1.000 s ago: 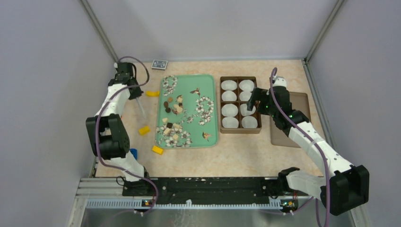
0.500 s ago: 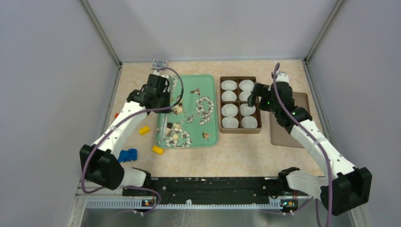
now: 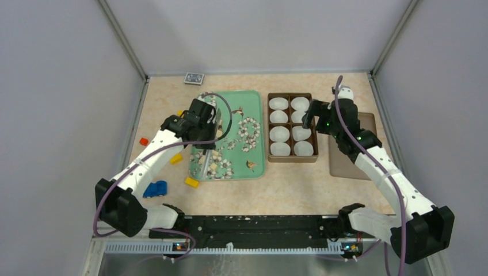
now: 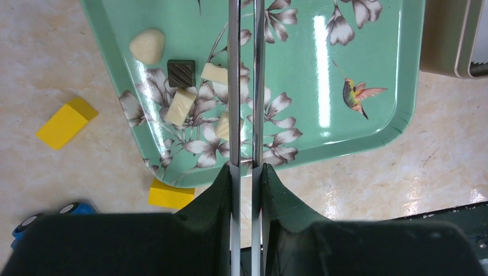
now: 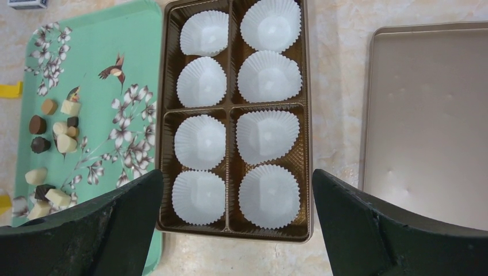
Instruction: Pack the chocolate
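The chocolates, dark brown and cream pieces, lie on the left side of the green flowered tray [image 3: 259, 100]: one cluster [image 4: 181, 72] shows in the left wrist view, and more [image 5: 52, 132] in the right wrist view. My left gripper [image 3: 202, 123] hovers over the tray's left half, shut on metal tweezers [image 4: 234, 86] whose blades reach out over the candies, with a cream piece [image 4: 221, 126] beside them. My right gripper [image 5: 237, 172] is open and empty above the brown box [image 5: 230, 106], which holds several empty white paper cups.
The box lid [image 3: 351, 146] lies right of the box. Yellow blocks [image 3: 176, 158] [image 3: 191, 182], a blue toy car [image 3: 155, 188] and a small red block [image 3: 143, 141] lie left of the tray. A card pack [image 3: 194, 77] sits at the back.
My left arm has swung from the table's left edge to over the tray's left half, carrying the tweezers. My right gripper has barely shifted over the box.
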Robot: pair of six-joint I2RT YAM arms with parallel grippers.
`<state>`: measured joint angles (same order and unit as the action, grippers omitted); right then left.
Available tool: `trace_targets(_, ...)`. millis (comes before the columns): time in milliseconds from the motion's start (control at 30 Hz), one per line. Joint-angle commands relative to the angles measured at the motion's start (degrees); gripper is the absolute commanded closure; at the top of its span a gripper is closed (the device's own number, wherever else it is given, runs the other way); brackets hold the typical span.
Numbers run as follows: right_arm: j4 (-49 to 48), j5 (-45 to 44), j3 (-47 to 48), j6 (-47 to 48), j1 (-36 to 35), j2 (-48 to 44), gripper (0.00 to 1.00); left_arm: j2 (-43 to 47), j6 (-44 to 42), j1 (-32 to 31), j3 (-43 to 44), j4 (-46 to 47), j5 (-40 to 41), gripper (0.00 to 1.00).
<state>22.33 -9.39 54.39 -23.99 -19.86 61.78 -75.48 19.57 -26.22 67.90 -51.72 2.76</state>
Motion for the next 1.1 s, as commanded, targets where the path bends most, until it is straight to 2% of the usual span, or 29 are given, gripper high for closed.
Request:
trace_targets(0,-0.82,-1.07,0.21,0.42,-0.14,-1.96,0.02,1.82,0.07,-0.23,-0.76,0.0,1.08,0.78)
trace_targets(200,-1.68,-0.05,-0.72,0.02,-0.11,-2.0,0.02,2.53,-1.09,-0.28,-0.53,-0.39,2.68,0.73)
trace_targets(333,-1.89,0.74,-0.2,0.2,-0.13,-1.3,0.02,2.8,-4.25,-0.26,0.66,-2.64,9.11,0.72)
trace_targets(833,-1.98,1.01,-0.61,-0.04,-0.17,-1.84,0.02,2.3,-0.01,-0.33,-4.26,1.77,0.26,0.72)
trace_targets(1067,-2.14,1.15,-0.51,0.22,-0.15,-1.67,0.02,1.96,3.05,-0.36,-6.63,3.14,0.25,0.71)
